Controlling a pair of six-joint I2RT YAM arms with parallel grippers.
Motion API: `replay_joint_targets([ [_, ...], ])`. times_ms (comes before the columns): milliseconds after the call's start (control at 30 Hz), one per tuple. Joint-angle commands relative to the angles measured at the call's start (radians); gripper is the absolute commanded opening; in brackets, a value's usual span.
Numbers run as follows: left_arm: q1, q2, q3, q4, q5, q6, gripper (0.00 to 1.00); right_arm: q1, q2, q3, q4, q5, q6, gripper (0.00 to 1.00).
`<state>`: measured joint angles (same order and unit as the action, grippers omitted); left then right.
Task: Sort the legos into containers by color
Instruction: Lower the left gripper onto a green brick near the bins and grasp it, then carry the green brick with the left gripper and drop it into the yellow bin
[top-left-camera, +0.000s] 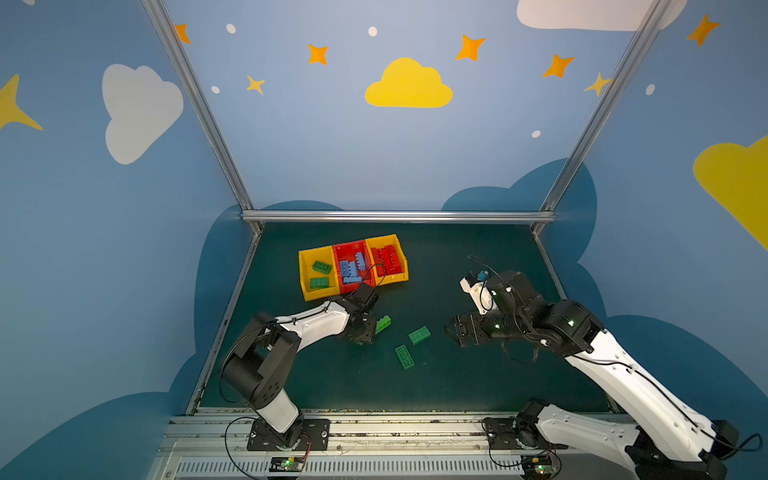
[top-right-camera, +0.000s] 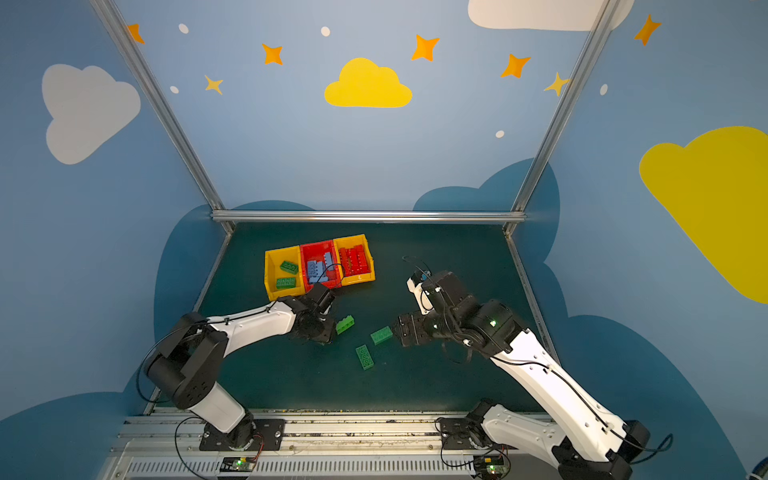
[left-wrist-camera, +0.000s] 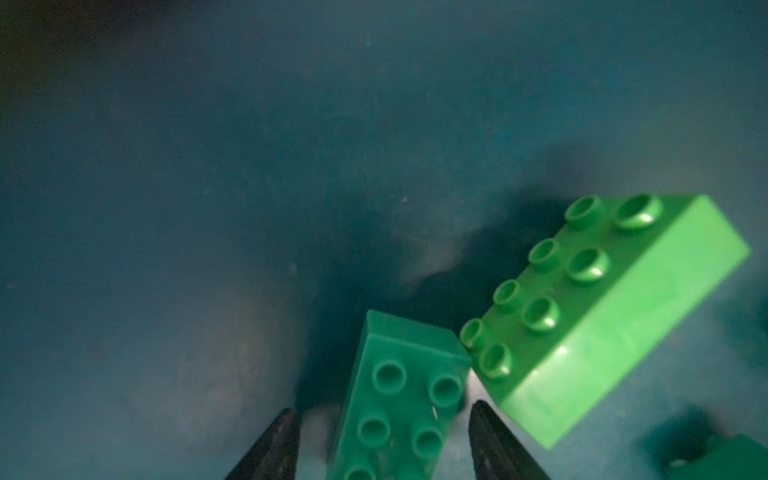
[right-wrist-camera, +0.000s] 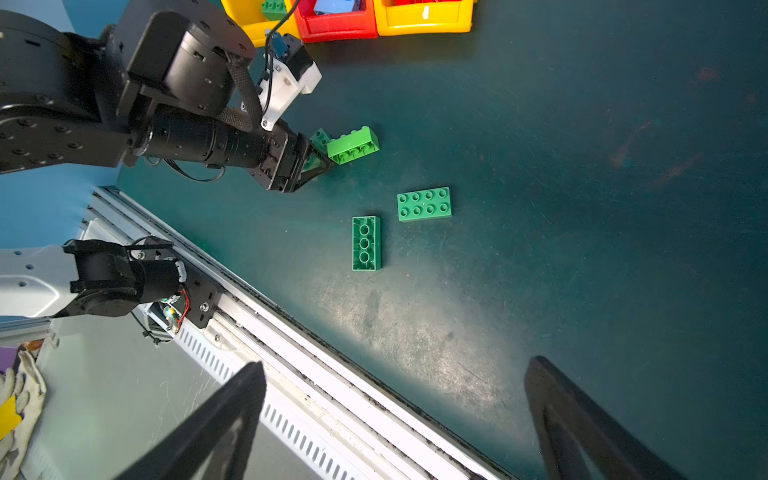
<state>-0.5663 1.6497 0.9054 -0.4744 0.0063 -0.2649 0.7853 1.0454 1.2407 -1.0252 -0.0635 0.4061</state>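
In both top views the containers hold two green legos in the left yellow bin, light-blue legos (four or five) in the red, red legos in the right yellow. Left wrist view: the left gripper straddles a dark green brick, jaws part open, unclamped. Right wrist view: the right gripper gapes empty; four green bricks lie on the mat near the containers.

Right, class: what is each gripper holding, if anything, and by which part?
Nothing is held yet. The left gripper straddles a dark green brick by its long sides, a gap beside one finger. The right gripper is open, empty.
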Motion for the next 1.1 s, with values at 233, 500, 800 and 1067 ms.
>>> replay_joint_targets([
  [233, 0.025, 0.077, 0.026, -0.028, 0.050, -0.038, 0.28, -0.008, 0.040, 0.061, 0.008, 0.041, -0.022, 0.95],
  [500, 0.054, -0.009, 0.121, -0.223, -0.036, -0.051, 0.22, -0.027, 0.114, 0.095, 0.059, -0.006, -0.049, 0.95],
  [800, 0.289, -0.023, 0.365, -0.308, -0.032, -0.036, 0.23, -0.038, 0.180, 0.129, 0.108, -0.039, -0.064, 0.95],
  [1067, 0.450, 0.213, 0.621, -0.333, -0.029, -0.035, 0.22, -0.055, 0.241, 0.199, 0.105, -0.015, -0.084, 0.95],
])
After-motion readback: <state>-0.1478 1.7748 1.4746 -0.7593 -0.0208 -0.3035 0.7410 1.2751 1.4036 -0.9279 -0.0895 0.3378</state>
